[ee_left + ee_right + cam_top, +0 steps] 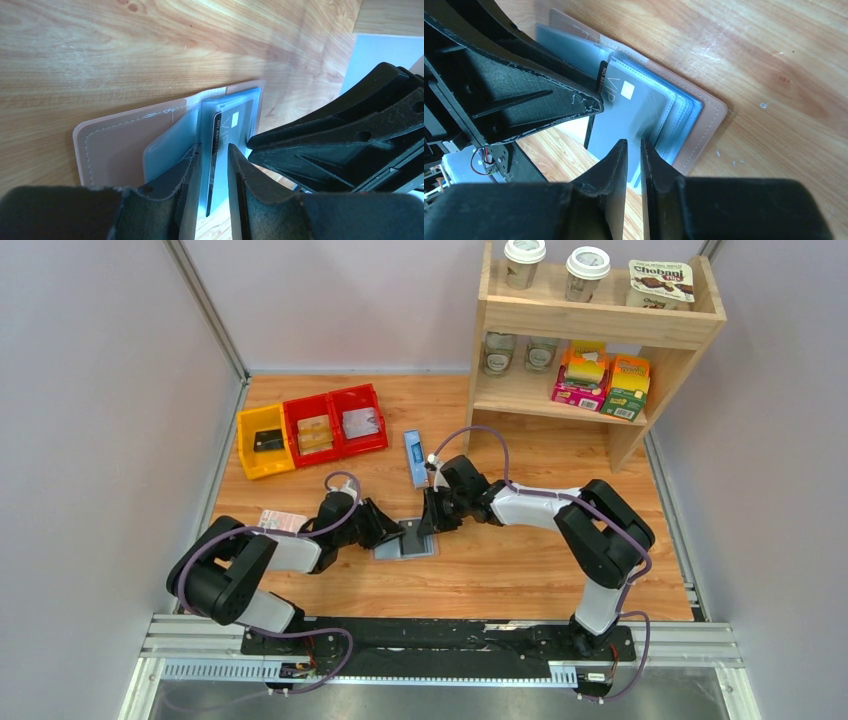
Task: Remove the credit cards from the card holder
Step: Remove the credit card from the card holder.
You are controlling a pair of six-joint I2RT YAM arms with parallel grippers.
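Position notes from the top view. I see the card holder (412,543) lying open on the table (520,570) at frame centre. The left gripper (390,530) is at its left and the right gripper (432,518) at its upper right. In the left wrist view a card (216,140) stands in a pocket, between that gripper's fingers. A narrow box (414,457) lies just above centre. A packet (280,521) lies left of centre, partly under the left arm. Three bins (312,430) sit side by side at upper left. A shelf (600,325) stands at upper right, with cups (524,262) on top.
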